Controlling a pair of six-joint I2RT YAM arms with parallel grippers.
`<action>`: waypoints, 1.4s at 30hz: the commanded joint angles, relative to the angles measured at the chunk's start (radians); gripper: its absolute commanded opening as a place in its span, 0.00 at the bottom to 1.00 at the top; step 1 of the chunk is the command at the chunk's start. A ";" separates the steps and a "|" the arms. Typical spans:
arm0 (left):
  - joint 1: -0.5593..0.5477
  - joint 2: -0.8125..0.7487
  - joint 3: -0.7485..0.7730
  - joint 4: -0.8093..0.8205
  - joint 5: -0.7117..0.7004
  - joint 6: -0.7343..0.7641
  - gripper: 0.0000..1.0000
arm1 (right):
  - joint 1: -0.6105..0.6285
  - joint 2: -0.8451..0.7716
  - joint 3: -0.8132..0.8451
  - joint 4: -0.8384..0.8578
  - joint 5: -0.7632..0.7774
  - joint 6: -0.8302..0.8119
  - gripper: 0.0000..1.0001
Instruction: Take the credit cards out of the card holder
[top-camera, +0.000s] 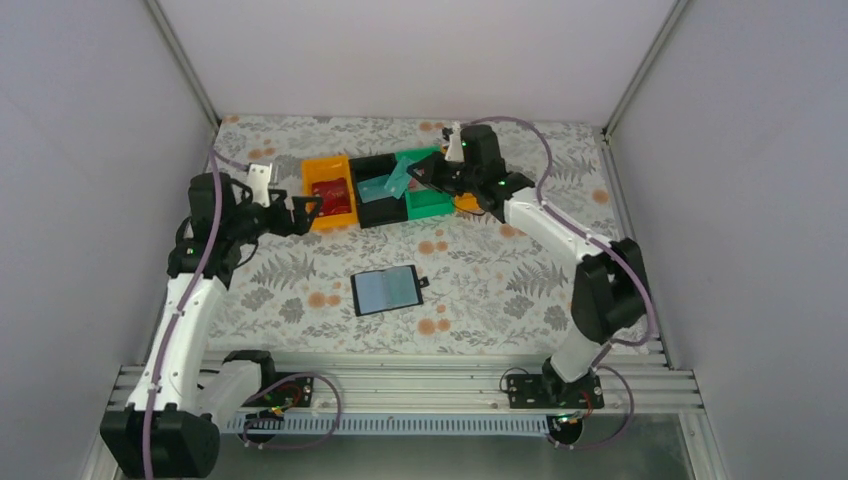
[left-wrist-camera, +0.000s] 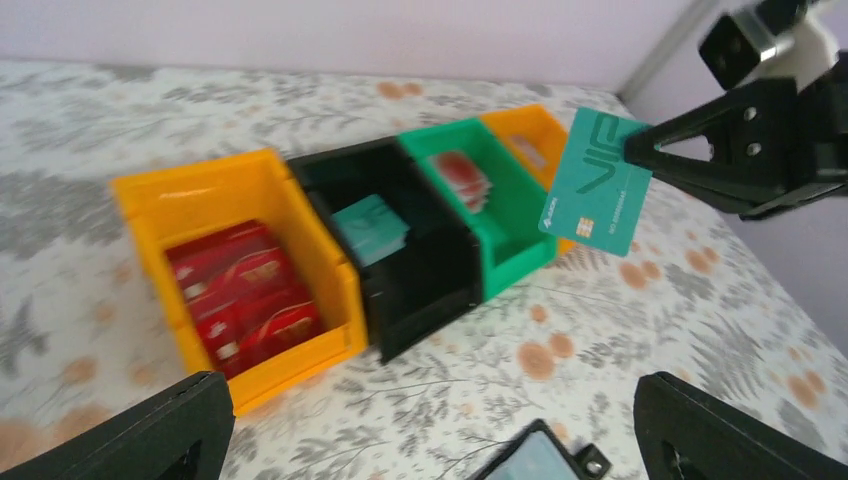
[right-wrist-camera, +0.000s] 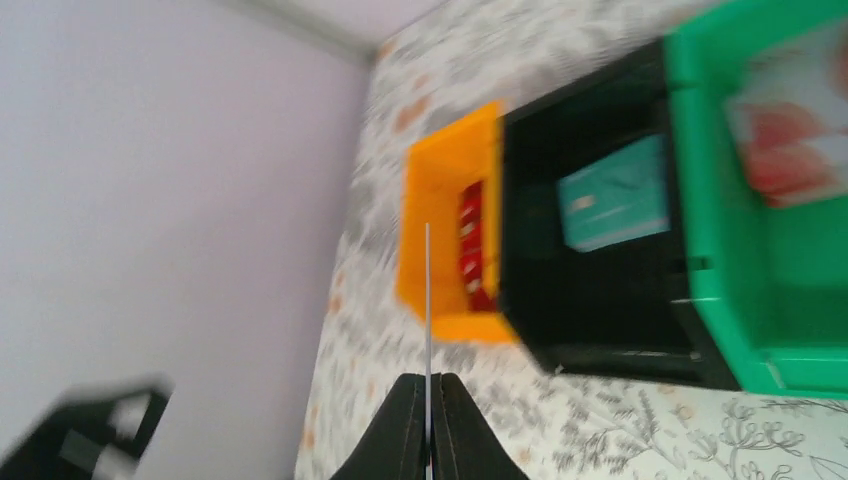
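- The floral surface (top-camera: 300, 290) carries a row of bins at its far side: an orange bin (top-camera: 318, 168), a black bin, a green bin and a second orange bin.
- The card holder (top-camera: 388, 290) lies open and flat mid-surface, pale faces up. Its long axis runs left to right. The top view shows it whole, while the left wrist view shows only a corner.
- A teal credit card (left-wrist-camera: 597, 182) hangs above the bins. The left wrist view shows its printed face, long axis near upright. The right wrist view shows only a thin edge-on line.
- The right fingers (left-wrist-camera: 700, 165) are closed on the card's edge.
- The left fingers (left-wrist-camera: 170, 430) stand wide apart near the left orange bin.
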 joint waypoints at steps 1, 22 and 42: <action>0.042 -0.085 -0.061 0.004 -0.165 -0.095 1.00 | 0.041 0.082 -0.020 0.204 0.450 0.524 0.04; 0.112 -0.221 -0.261 0.121 -0.229 -0.137 1.00 | 0.154 0.583 0.442 -0.116 0.647 0.816 0.04; 0.127 -0.239 -0.291 0.125 -0.233 -0.141 1.00 | 0.162 0.726 0.637 -0.115 0.606 0.833 0.27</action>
